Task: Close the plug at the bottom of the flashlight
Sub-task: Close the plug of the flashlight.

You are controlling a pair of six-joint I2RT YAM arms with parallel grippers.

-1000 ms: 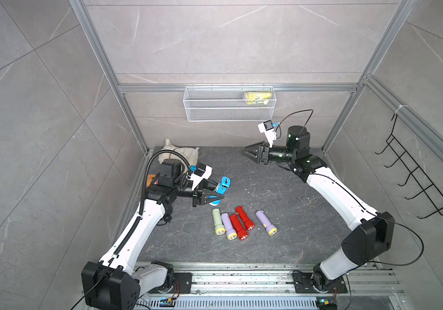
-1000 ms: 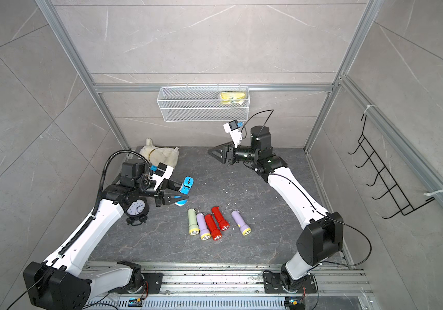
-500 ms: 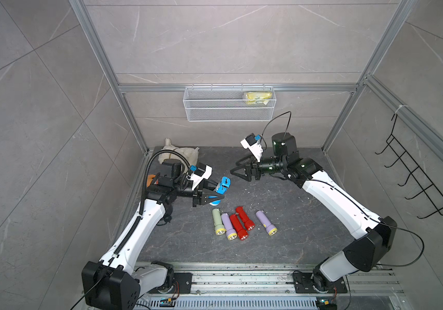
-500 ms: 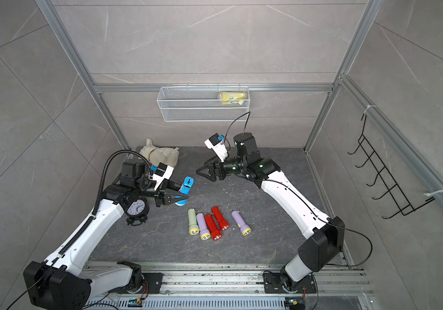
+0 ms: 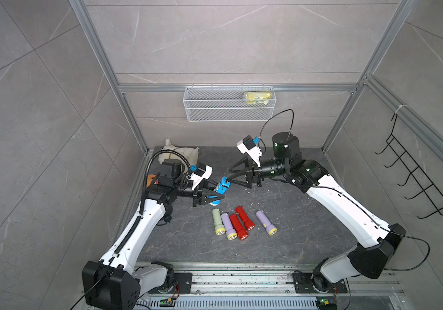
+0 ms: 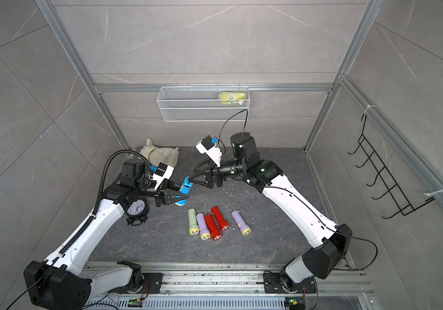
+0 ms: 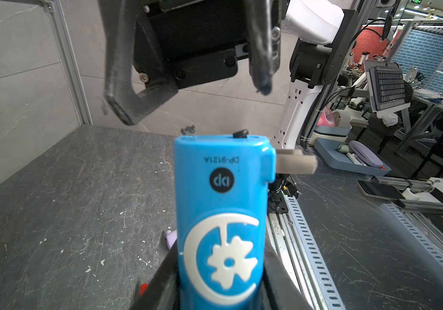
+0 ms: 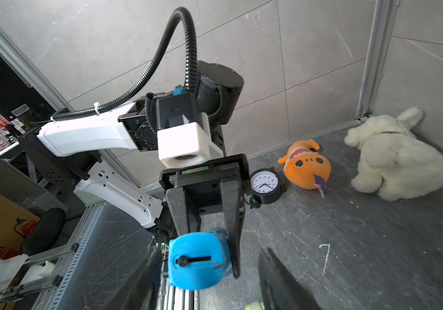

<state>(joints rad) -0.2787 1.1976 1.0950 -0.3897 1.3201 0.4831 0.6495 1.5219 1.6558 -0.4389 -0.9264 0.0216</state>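
Underneath, dark stone tabletop (image 5: 282,249), grey-tiled walls (image 5: 228,40)

The right tool (image 5: 229,174) has swung across to the blue flashlight (image 5: 222,186).

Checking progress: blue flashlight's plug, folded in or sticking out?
Out. In the left wrist view the beige plug juts sideways from the end of the blue flashlight, not folded flush.
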